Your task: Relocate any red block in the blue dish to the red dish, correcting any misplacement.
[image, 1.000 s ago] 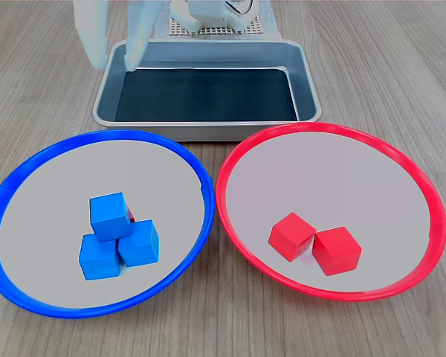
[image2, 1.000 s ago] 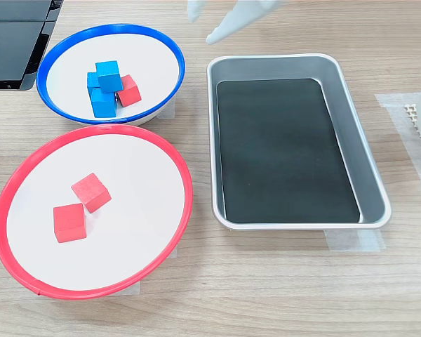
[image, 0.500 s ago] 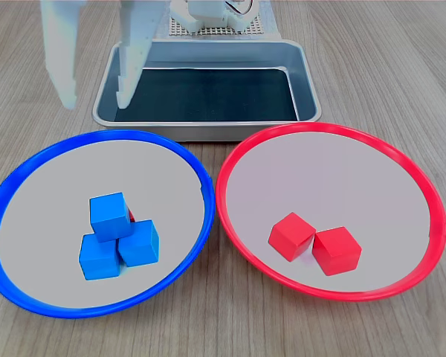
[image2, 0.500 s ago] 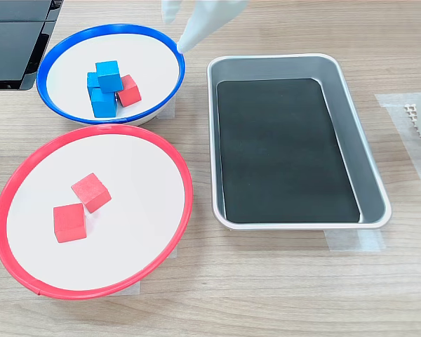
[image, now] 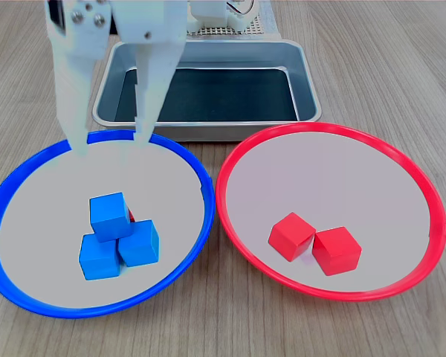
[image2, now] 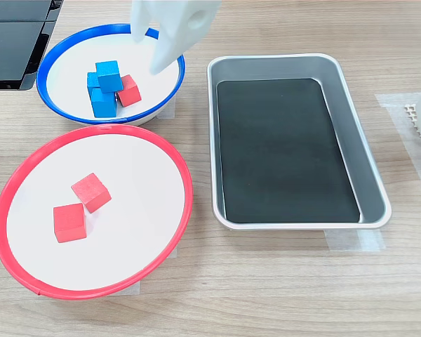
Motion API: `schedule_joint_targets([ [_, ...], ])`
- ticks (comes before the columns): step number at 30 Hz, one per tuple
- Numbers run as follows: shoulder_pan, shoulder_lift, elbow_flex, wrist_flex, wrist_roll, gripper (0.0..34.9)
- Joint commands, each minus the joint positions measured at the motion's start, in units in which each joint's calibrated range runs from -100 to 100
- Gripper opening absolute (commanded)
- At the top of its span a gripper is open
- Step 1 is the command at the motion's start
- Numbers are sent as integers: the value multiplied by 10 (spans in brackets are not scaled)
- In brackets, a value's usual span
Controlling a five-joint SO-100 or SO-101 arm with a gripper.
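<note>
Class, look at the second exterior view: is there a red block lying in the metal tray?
No. The metal tray holds only its dark liner; one red block sits in the blue dish, beside the blue cubes.

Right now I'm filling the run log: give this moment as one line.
pincer: open, empty, above blue dish | red block: in blue dish beside blue cubes | red dish: two red cubes

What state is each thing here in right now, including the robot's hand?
Hand: open, empty, above the blue dish's far edge.
Blue dish: holds three blue cubes in a pile and one red block.
Red block: in the blue dish, against the blue pile, untouched.
Red dish: holds two red cubes, side by side.
Tray: no blocks in it, only a dark liner.
</note>
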Motion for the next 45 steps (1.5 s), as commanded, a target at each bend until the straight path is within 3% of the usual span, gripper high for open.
schedule_joint_targets([
  [1, 6, 22, -41, -3, -2, 154],
  [14, 22, 120, -110, -4, -2, 148],
  [45, -6, 191, -198, -5, -1, 135],
])
